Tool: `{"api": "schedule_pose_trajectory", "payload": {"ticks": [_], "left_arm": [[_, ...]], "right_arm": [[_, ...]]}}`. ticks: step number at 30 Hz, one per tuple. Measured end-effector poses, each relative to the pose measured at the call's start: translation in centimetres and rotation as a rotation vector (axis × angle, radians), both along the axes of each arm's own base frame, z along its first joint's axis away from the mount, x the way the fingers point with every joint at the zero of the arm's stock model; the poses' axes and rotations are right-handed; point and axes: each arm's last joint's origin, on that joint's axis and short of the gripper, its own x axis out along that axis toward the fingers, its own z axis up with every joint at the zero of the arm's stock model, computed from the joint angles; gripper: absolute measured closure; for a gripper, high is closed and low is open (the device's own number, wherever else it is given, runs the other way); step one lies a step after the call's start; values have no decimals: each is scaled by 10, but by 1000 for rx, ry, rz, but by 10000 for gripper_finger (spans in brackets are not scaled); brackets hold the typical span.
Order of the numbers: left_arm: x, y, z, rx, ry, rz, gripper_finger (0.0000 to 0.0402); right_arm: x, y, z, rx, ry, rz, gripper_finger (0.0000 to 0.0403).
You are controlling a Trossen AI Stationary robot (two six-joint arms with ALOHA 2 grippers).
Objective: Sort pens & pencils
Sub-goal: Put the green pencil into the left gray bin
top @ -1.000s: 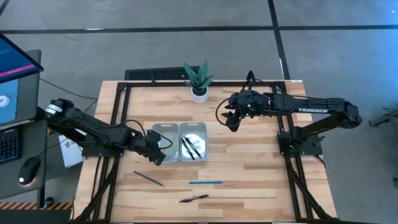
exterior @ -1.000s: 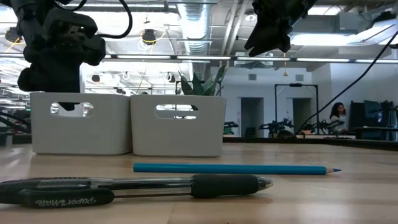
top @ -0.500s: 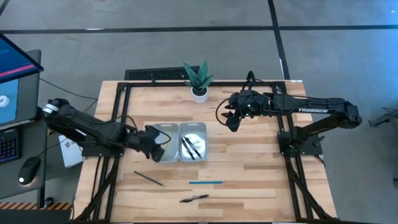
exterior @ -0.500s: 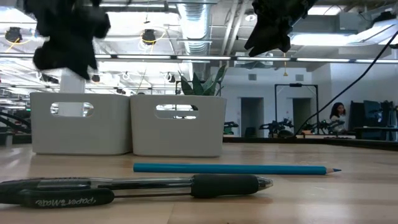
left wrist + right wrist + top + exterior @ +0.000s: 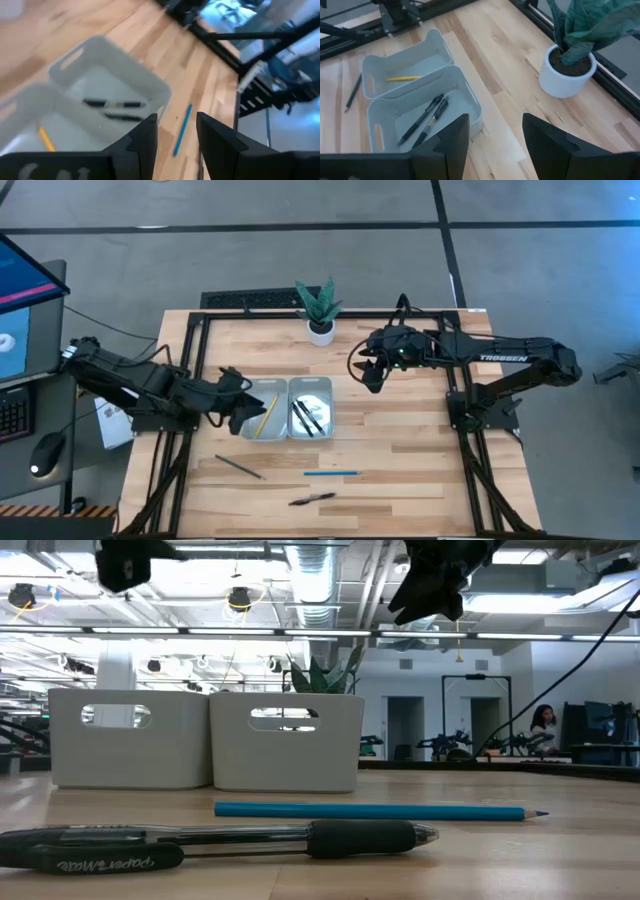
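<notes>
Yellow pencil (image 5: 260, 418) lies in left tray (image 5: 264, 391); two pens (image 5: 426, 120) in right tray (image 5: 311, 389) beside it. Left gripper (image 5: 232, 392), fingers apart and empty, hovers at left tray's outer edge. Right gripper (image 5: 372, 375) waits open beyond right tray; grey pencil (image 5: 238, 467), blue pencil (image 5: 331, 473) and, apparently, third pen (image 5: 312, 499) lie on table (image 5: 400, 450) in front of trays.

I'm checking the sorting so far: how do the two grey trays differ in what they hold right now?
The left tray holds a single thin yellow pencil, lying alone. The right tray holds two black pens, thicker and dark, lying side by side at a slant. The left tray sits right by the left gripper, whose fingers are open and empty; the right tray has no gripper at it. Both trays are pale grey, alike in shape, and stand touching side by side.
</notes>
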Motion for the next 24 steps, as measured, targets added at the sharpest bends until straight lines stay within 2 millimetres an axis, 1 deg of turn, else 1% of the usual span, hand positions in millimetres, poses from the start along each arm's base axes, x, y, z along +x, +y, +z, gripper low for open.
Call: {"api": "schedule_pose_trajectory", "payload": {"ticks": [3, 9, 12, 17, 20, 24], "left_arm": [[0, -5, 10, 79, -101, -61, 276], [1, -18, 33, 240, -339, -86, 276], [-2, -26, 41, 304, -415, -93, 276], [-9, -37, 49, 387, -480, -74, 276], [-13, -44, 49, 389, -491, -95, 276], [-18, -52, 49, 372, -504, -163, 276]], "right_arm": [[1, 3, 1, -1, -8, 10, 198], [2, 7, 1, -1, -14, 28, 198], [2, 10, 1, -2, -19, 38, 198], [4, 14, 3, -5, -45, 55, 198], [6, 16, 5, -15, -65, 69, 198], [7, 18, 8, -39, -88, 93, 198]]}}
